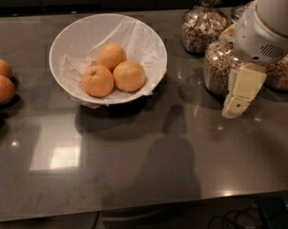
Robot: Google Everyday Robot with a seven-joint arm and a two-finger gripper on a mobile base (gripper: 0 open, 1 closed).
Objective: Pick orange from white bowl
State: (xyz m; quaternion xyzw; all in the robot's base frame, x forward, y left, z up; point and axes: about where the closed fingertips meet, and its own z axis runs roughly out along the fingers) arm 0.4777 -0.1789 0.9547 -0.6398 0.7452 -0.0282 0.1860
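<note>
The white bowl [73, 36] stands on the dark counter left of centre, lined with a thin paper sheet [137, 38]. Three oranges lie in it. The orange [129, 75], smooth and paler, is at the right. A deeper orange one with a stem dimple [97, 80] lies at the front left, and a third [110, 56] sits behind them. My gripper [236, 105] hangs from the white arm housing [270, 25] at the right, in front of the jars. It is well to the right of the bowl, touching nothing and holding nothing.
Glass jars of cereal stand at the back right: one [202, 25] behind, one [219, 67] just beside the gripper, and one [283, 75] partly hidden by the arm. Several loose oranges [1, 88] lie at the left edge. The counter's front edge [144, 208] runs along the bottom.
</note>
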